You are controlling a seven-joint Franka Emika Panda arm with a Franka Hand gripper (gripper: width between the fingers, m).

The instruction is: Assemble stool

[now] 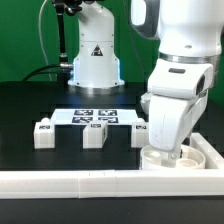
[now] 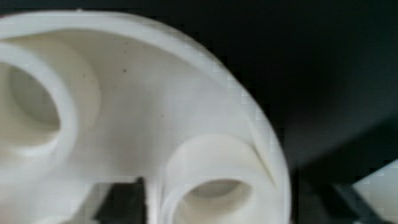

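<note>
The white round stool seat [image 1: 168, 158] lies at the front on the exterior view's right, against the corner of the long white L-shaped rail [image 1: 60, 181]. My gripper [image 1: 170, 150] is down on it and hides much of it. In the wrist view the seat [image 2: 125, 110] fills the left and middle of the picture, with its round sockets showing. The dark fingers [image 2: 121, 200] stand on either side of one socket's wall, opening. Three white blocky legs stand in a row behind: one [image 1: 42, 133], one [image 1: 93, 134], one [image 1: 138, 134].
The marker board [image 1: 93, 116] lies flat behind the legs. The robot's white base [image 1: 92, 55] stands at the back. The L-shaped rail runs along the front edge and up the exterior view's right side [image 1: 214, 152].
</note>
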